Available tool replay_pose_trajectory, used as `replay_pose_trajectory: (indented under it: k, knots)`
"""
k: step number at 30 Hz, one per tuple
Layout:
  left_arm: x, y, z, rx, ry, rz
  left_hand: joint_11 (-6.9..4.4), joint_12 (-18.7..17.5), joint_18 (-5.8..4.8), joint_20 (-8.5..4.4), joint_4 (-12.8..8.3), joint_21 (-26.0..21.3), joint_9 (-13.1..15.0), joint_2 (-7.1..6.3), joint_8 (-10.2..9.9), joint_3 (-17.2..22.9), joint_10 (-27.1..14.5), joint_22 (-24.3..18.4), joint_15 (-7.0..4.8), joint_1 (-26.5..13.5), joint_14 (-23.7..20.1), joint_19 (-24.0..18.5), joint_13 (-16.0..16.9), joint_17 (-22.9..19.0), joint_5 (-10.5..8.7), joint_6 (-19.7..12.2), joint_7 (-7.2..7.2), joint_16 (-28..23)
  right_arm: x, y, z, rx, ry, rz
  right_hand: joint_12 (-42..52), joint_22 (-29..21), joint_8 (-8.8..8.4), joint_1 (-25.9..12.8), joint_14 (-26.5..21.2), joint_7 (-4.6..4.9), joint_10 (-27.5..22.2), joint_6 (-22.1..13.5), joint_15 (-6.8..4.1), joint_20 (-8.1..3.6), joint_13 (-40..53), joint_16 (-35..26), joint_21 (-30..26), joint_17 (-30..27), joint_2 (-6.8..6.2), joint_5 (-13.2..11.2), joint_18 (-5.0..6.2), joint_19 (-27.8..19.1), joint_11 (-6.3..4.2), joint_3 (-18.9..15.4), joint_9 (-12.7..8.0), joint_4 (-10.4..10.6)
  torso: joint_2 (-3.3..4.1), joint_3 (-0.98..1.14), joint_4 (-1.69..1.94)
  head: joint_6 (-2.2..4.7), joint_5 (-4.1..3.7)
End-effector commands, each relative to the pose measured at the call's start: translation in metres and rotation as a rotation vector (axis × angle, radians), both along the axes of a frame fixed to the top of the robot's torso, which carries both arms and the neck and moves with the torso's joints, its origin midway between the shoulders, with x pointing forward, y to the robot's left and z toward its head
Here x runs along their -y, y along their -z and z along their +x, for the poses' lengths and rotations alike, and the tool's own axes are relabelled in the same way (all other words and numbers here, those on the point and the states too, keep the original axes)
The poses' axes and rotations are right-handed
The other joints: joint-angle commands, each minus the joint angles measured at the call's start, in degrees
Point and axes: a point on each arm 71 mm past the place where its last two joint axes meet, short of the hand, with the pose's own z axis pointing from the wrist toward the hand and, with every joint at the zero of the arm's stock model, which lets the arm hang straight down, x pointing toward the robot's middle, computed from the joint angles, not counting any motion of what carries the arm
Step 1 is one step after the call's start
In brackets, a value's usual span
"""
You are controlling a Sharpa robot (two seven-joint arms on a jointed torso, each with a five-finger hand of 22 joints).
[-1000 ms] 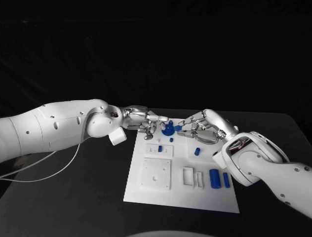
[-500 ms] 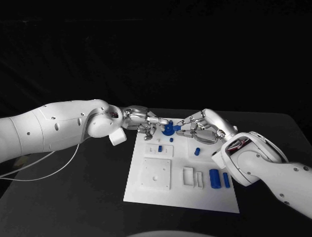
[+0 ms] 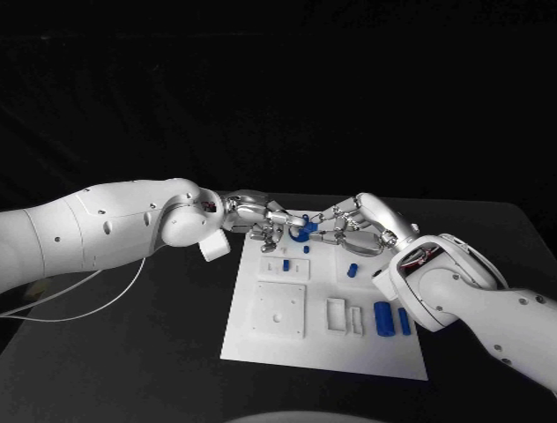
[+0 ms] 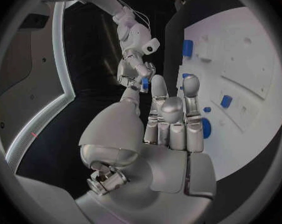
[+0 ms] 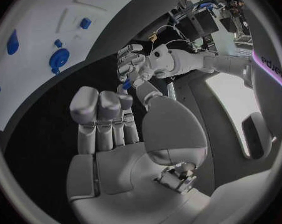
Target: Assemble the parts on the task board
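Observation:
The white task board (image 3: pixel 273 339) lies mid-table. Over its far end my left hand (image 3: pixel 261 224) and right hand (image 3: pixel 358 229) meet fingertip to fingertip. A small blue part (image 4: pixel 144 83) (image 5: pixel 126 84) sits pinched between them, touched by fingers of both; I cannot tell which hand bears it. It hangs high above a round blue part (image 3: pixel 301 234) (image 4: pixel 206 128) (image 5: pixel 58 59) standing on the board. In each wrist view the other hand (image 4: pixel 136 67) (image 5: pixel 131 64) faces my own fingers (image 4: pixel 170 115) (image 5: pixel 110 119).
More blue parts stand on the board: two small pegs (image 3: pixel 286 264) (image 3: pixel 307 249), a block (image 3: pixel 352 269) and two longer pieces (image 3: pixel 382 318) (image 3: pixel 404 322) near the right edge. White recessed fixtures (image 3: pixel 280 310) fill the board's near left. Black table (image 3: pixel 139 352) surrounds it.
Both hands have drawn slightly closer together over the board's far end, so the gap between their fingertips has closed on the small blue part.

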Motion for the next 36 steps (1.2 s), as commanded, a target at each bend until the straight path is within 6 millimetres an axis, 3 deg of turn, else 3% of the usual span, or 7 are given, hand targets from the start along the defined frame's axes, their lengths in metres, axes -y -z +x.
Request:
replay_pose_trajectory:
  k: [1,11,17,18,20,27,36]
  knots:
    - [0.0044,-0.0011,-0.0004,0.015,0.007,-0.012,-0.04,0.2,-0.85,-0.07,-0.3,0.2,-0.1,0.11,-0.4,-0.1,-0.3,1.0,-0.17,0.3,0.0,-0.1,0.1,-0.1,0.33,-0.2,0.01,-0.3,-0.0027,0.0004,-0.0008,-0.004,-0.020,0.000,-0.1,6.4,0.16,0.0,-0.1,-0.08,0.0,0.4,-0.41,-0.32,0.0,-0.2,-0.2,0.0,0.58,0.4,-0.29,3.5,-0.28,-0.2,0.2,0.0,-0.01,0.00,-0.02,0.07,0.03]
    - [0.0090,-0.0012,-0.0001,0.018,0.009,-0.016,0.04,0.1,-0.81,-0.02,-0.2,0.2,-0.3,0.37,-0.6,-0.2,-0.5,1.0,-0.12,0.1,-0.2,-0.2,0.0,-0.3,0.32,-0.3,0.08,-0.4,-0.0062,-0.0002,-0.0015,-0.003,-0.027,0.004,-0.1,6.4,0.16,0.0,-0.1,-0.08,0.0,0.4,-0.41,-0.32,0.0,-0.2,-0.2,0.0,0.58,0.4,-0.29,3.5,-0.28,-0.2,0.2,0.0,0.00,0.01,-0.04,0.01,0.09]
    - [0.0092,-0.0015,0.0003,0.019,0.003,-0.021,0.01,0.1,-0.79,-0.01,-0.4,0.1,-0.4,1.31,-0.8,0.3,-0.6,1.0,-0.14,0.8,-0.2,-0.2,0.0,-0.5,0.82,-0.3,0.01,-0.5,-0.0067,0.0001,-0.0015,-0.004,-0.030,0.001,-0.1,6.4,0.16,0.0,-0.1,-0.08,0.0,0.4,-0.41,-0.32,0.0,-0.2,-0.2,0.0,0.58,0.4,-0.29,3.5,-0.28,-0.2,0.2,0.0,-0.01,0.01,-0.01,0.05,0.07]
    - [0.0093,-0.0015,0.0004,0.019,0.002,-0.022,0.01,0.1,-0.80,-0.02,-0.6,0.1,-0.4,1.48,-0.8,0.3,-0.6,1.0,-0.15,0.9,-0.2,-0.2,0.0,-0.5,1.11,-0.3,0.01,-0.5,-0.0067,0.0002,-0.0014,-0.004,-0.030,0.000,-0.1,6.5,0.17,-0.1,0.0,-0.07,0.0,0.4,-0.40,-0.31,0.1,-0.3,-0.2,0.1,0.77,0.5,-0.31,3.5,-0.27,-0.3,0.2,-0.3,-0.01,0.00,0.00,0.00,0.15]
    - [0.0096,-0.0016,0.0004,0.019,0.002,-0.023,-0.04,0.1,-0.82,-0.05,-1.1,0.1,-0.6,1.91,-1.0,0.7,-0.7,1.0,-0.21,1.5,-0.2,-0.2,0.0,-0.5,4.01,-0.3,-0.10,-0.5,-0.0066,0.0003,-0.0012,-0.003,-0.030,-0.001,-0.1,6.5,0.17,-0.1,0.0,-0.07,0.0,0.4,-0.40,-0.31,0.1,-0.3,-0.2,0.1,0.77,0.5,-0.31,3.5,-0.27,-0.3,0.2,-0.3,0.01,0.01,0.01,-0.04,0.32]
    - [0.0109,-0.0021,0.0002,0.017,0.004,-0.035,-0.12,-0.2,-0.94,-0.16,-3.5,0.1,-1.5,3.62,-1.6,2.5,-0.7,1.0,-0.30,3.2,-0.3,-0.3,-0.2,-0.5,8.03,-0.3,-0.26,-0.5,-0.0072,0.0008,-0.0008,-0.003,-0.032,-0.004,-0.1,6.5,0.17,-0.1,0.0,-0.07,0.0,0.4,-0.40,-0.31,0.1,-0.3,-0.2,0.1,0.77,0.5,-0.31,3.5,-0.27,-0.3,0.2,-0.3,0.01,0.01,0.02,-0.10,0.15]
    - [0.0122,-0.0032,0.0000,0.007,0.002,-0.062,-0.04,-0.5,-0.99,-0.18,-6.3,0.2,-1.4,4.97,-1.5,5.0,-0.6,1.0,-0.30,3.7,-0.4,-0.4,-0.5,-0.6,9.51,-0.7,-0.22,-0.5,-0.0080,0.0016,0.0000,-0.004,-0.032,-0.007,-0.1,6.5,0.17,-0.1,0.0,-0.07,0.0,0.4,-0.40,-0.31,0.1,-0.3,-0.2,0.1,0.77,0.5,-0.31,3.5,-0.27,-0.3,0.2,-0.3,0.00,0.01,-0.02,-0.11,0.04]
